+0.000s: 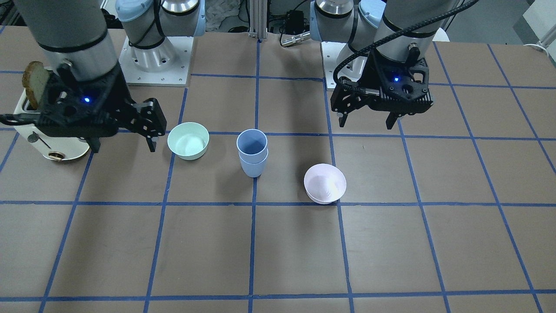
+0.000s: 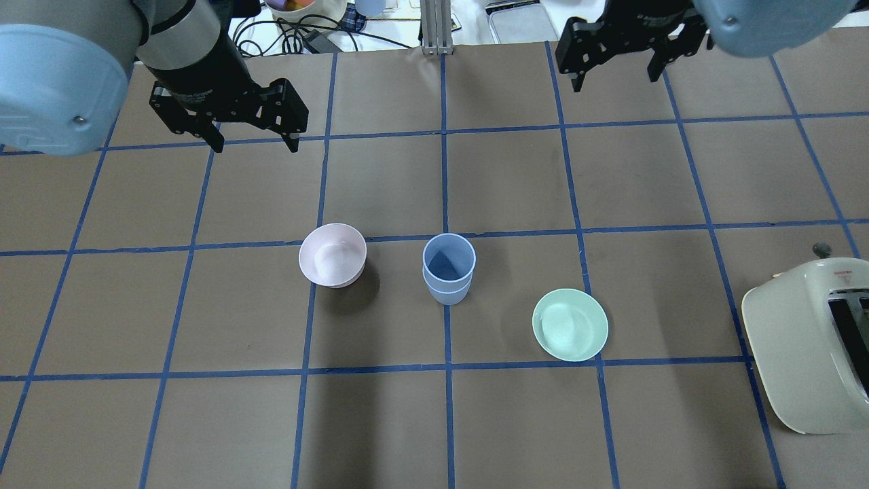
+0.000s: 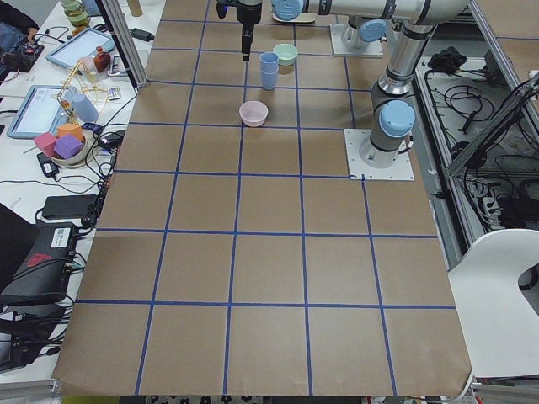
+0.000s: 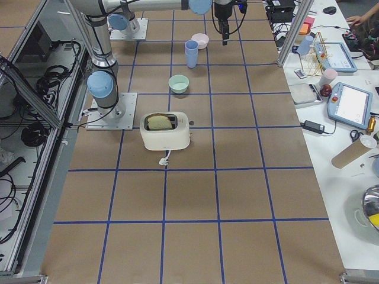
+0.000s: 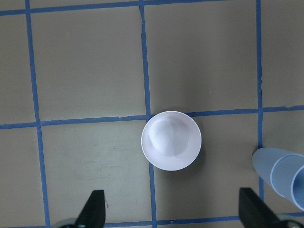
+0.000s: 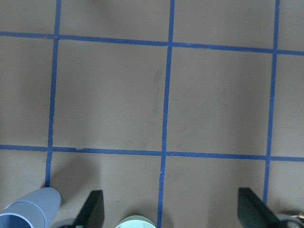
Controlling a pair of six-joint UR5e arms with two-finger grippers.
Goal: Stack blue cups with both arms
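Note:
The two blue cups [image 1: 252, 152] stand nested one inside the other, upright, at the table's middle; they also show in the overhead view [image 2: 448, 268]. My left gripper [image 2: 256, 148] is open and empty, raised above the table beyond the pink bowl [image 2: 333, 255]. In the front view it [image 1: 366, 125] hangs to the right of the cups. My right gripper [image 2: 617, 81] is open and empty, high over the far side; in the front view it [image 1: 124, 148] hangs left of the mint bowl [image 1: 188, 140]. The left wrist view shows the cups [image 5: 285, 175] at its right edge.
The pink bowl [image 1: 325, 183] and the mint-green bowl [image 2: 570, 324] flank the cups on either side. A cream toaster [image 2: 808, 346] with a slice of bread [image 4: 157, 122] stands at the robot's right end. Blue tape lines grid the brown table.

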